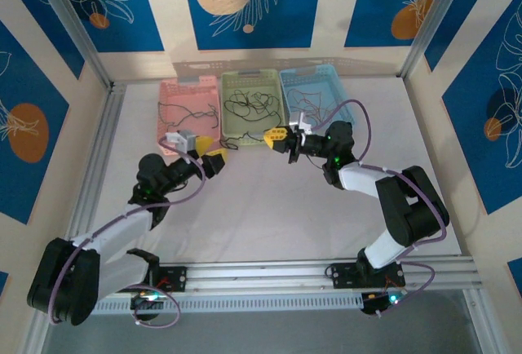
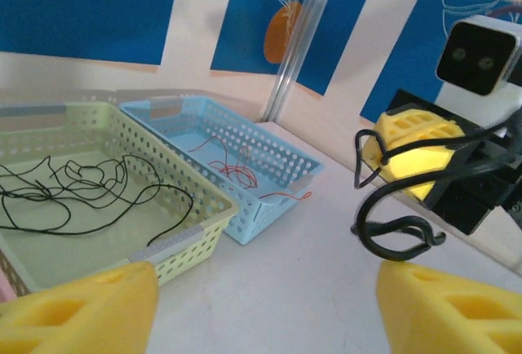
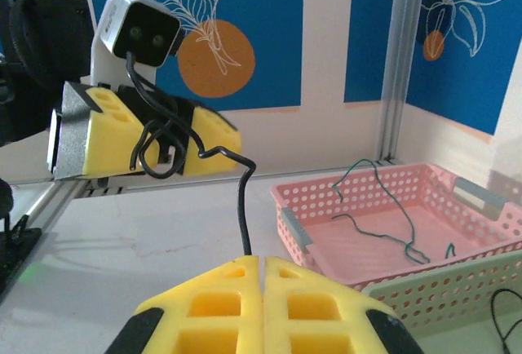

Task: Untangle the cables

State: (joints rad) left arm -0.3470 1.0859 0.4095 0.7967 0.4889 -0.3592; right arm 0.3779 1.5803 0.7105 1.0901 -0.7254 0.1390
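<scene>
My right gripper is shut on a black cable. The cable rises from between its yellow fingers and ends in a knotted loop. In the left wrist view that loop hangs from the right gripper, just beyond my left gripper's right-hand finger. My left gripper is open with bare table between its fingers. From above, the left gripper and the right gripper face each other in front of the baskets. More black cables lie in the green basket, red ones in the blue basket, and greenish ones in the pink basket.
The three baskets stand side by side at the back: pink, green, blue. Metal frame posts and patterned walls close in the table. White table surface stretches between the arms and the baskets.
</scene>
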